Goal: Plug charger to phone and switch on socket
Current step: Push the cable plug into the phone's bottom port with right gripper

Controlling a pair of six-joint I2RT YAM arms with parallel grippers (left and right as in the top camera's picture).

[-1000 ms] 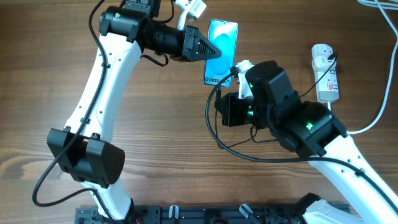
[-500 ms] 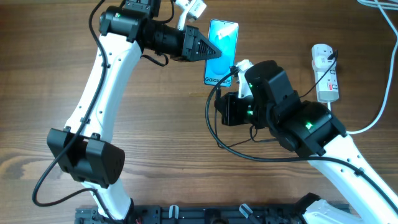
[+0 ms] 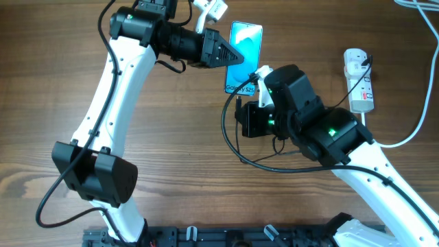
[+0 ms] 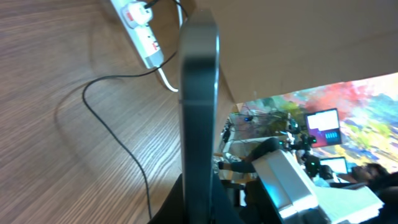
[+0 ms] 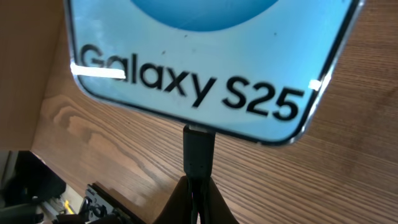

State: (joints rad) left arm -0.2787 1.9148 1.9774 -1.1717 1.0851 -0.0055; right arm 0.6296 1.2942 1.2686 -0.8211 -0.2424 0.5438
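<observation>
The phone (image 3: 245,48) with a turquoise screen reading "Galaxy S25" (image 5: 199,56) is held off the table, edge-on in the left wrist view (image 4: 198,106). My left gripper (image 3: 230,53) is shut on the phone's side. My right gripper (image 3: 252,84) is shut on the charger's dark plug tip (image 5: 198,151), which meets the phone's bottom edge at the port. The thin black charger cable (image 3: 236,147) loops over the table toward the white adapter in the socket (image 3: 359,79). The socket also shows in the left wrist view (image 4: 140,31).
A thick white cord (image 3: 424,103) runs from the socket along the right edge. The wooden table (image 3: 178,151) lies between the arms. A black rail (image 3: 206,237) lines the front edge.
My right gripper has moved a little left and up toward the phone's bottom edge with the plug tip. The left arm and phone have stayed still.
</observation>
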